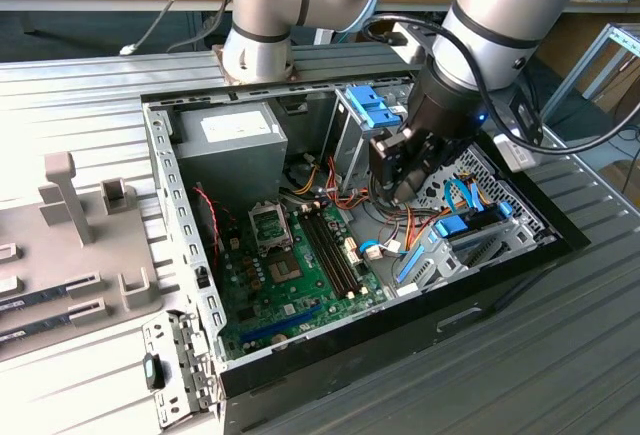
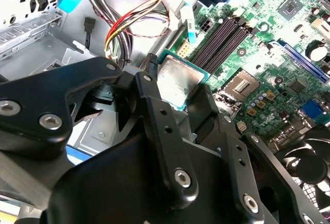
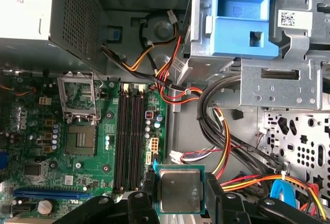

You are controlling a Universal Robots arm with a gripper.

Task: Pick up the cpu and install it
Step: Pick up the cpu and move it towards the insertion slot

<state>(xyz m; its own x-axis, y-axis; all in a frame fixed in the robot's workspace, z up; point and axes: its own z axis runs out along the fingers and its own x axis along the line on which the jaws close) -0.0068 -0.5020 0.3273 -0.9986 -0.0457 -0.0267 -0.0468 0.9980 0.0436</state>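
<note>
Here, at the exterior view's left, a grey fixture tray [image 1: 70, 245] with upright holders lies on the ribbed table [image 1: 520, 375]. Just to its right stands the open computer case [image 1: 160, 175], with the grey power-supply box [image 1: 225, 150] in its far corner. The green motherboard [image 1: 290, 295] lies on the case floor below it. The cpu socket [image 1: 270, 223] on the board is open, and the first wrist view shows its hinged metal frame [image 3: 78, 96] swung up beside the socket. Further right run the long dark memory slots [image 1: 330, 250], then a tangle of red, yellow and black cables [image 1: 345, 195]. Above those cables hangs the gripper [image 1: 400, 170], inside the case and apart from the socket, with the memory slots between them. Both wrist views show its black fingers [image 3: 215, 203] closed on opposite edges of the cpu [image 3: 179, 189], whose dull silver top faces the camera. In the second wrist view the chip sits tilted between them [image 2: 178, 82]. At the exterior view's right are blue drive brackets [image 1: 455, 230].
</note>
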